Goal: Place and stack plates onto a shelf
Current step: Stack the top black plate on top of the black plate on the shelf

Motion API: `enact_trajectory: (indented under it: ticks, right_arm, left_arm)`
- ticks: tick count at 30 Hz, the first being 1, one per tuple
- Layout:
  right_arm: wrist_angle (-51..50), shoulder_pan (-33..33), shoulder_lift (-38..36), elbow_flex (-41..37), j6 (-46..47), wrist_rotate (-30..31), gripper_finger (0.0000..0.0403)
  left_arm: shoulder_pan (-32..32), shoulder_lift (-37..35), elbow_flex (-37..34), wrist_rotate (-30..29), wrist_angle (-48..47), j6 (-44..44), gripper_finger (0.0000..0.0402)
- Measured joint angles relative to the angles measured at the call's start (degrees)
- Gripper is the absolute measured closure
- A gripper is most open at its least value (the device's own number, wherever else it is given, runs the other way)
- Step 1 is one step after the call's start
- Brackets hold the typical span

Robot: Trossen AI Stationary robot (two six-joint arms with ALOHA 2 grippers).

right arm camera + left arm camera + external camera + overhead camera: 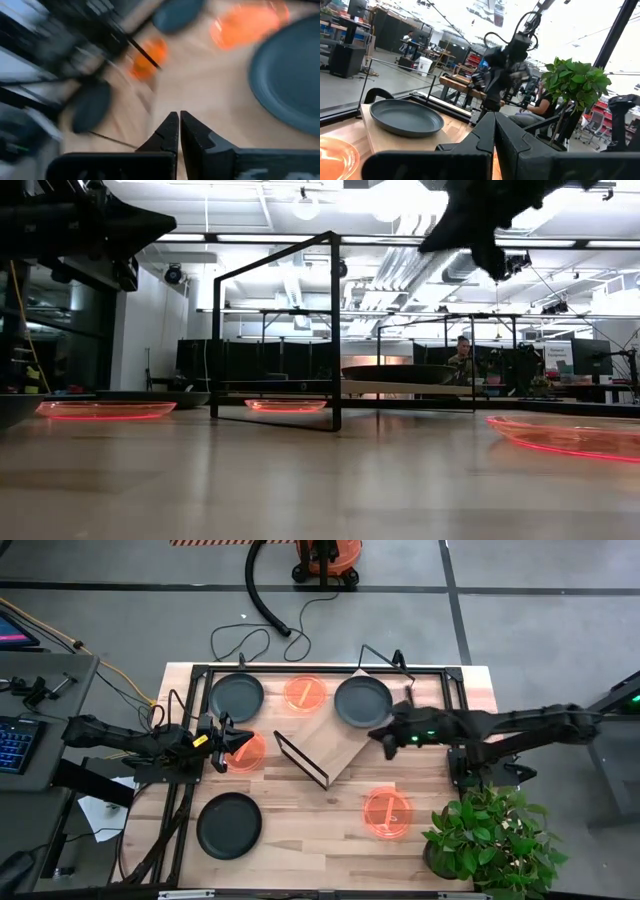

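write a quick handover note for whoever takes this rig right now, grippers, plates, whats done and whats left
Left gripper: shut, empty, over the orange plate at table left.
Right gripper: shut, empty, beside the dark plate on the shelf.
Done: that one dark plate is on the shelf.
Left: dark plate and orange plate at the back, dark plate front left, orange plate front right, plus the orange one under the left gripper.

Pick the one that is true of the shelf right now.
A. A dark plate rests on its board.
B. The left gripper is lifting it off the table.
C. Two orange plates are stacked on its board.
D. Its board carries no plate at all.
A: in the high view a single dark plate lies on the light-wood board of the shelf, with the right gripper beside its rim.
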Motion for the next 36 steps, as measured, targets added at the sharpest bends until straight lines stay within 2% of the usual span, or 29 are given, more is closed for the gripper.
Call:
enact_trajectory:
  ticks: [4,9,16,23,26,28,31,36]
  right_arm:
    - [7.64,1.44,-7.46,-4.34,-0.59,2.63,0.0403]
    - [8.32,1.44,-11.97,-5.34,-2.94,3.07,0.0403]
    - [8.29,1.44,-12.39,-5.37,-7.13,2.45,0.0403]
    - [8.46,1.44,-12.32,-5.37,-5.94,2.41,0.0403]
    - [9.26,1.44,-12.32,-5.37,-5.98,2.41,0.0403]
    - [9.67,1.44,-12.32,-5.37,-5.98,2.39,0.0403]
    - [9.86,1.44,-12.32,-5.37,-5.98,2.39,0.0403]
    - [9.77,1.37,-12.32,-5.37,-6.0,2.39,0.0403]
  left_arm:
    - [0.0,0.01,-0.01,0.0,0.01,0.0,0.0401]
    - [0.0,0.0,0.0,-0.11,0.04,0.0,0.0401]
    - [0.02,0.0,-0.01,-0.11,0.66,-0.84,0.0401]
    - [0.06,0.02,-0.01,-0.84,3.43,-15.6,0.0401]
    - [0.95,0.06,0.25,-4.27,8.28,-17.03,0.0401]
    - [2.05,0.6,2.9,-4.63,7.74,-15.7,0.0401]
    - [4.89,2.67,10.49,-5.51,-1.61,-14.52,0.0397]
    - [13.55,10.62,28.87,-5.53,-34.72,-16.98,0.0364]
